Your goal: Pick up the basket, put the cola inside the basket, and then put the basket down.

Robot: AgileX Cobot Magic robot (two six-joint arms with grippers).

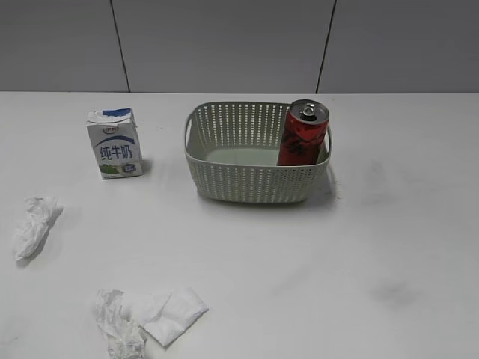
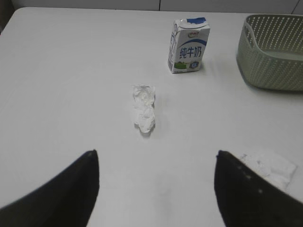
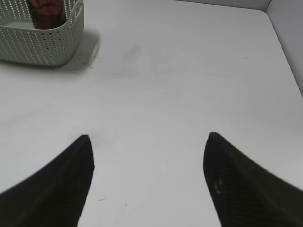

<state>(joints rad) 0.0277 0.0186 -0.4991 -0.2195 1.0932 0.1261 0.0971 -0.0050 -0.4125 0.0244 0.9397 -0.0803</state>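
The pale green slotted basket [image 1: 254, 183] stands on the white table at the middle back. The red cola can [image 1: 302, 134] stands inside it, leaning against its right end wall. The basket also shows at the right edge of the left wrist view [image 2: 265, 75] and at the top left of the right wrist view [image 3: 42, 45], where the cola [image 3: 46, 10] shows inside it. My left gripper [image 2: 156, 153] is open and empty over bare table. My right gripper [image 3: 149, 137] is open and empty over bare table, far from the basket. Neither arm shows in the exterior view.
A white-and-blue milk carton [image 1: 114, 143] stands left of the basket; it also shows in the left wrist view [image 2: 188, 45]. Crumpled tissues lie at the left [image 1: 34, 226] and front left [image 1: 146, 318]. One tissue [image 2: 144, 113] lies ahead of my left gripper.
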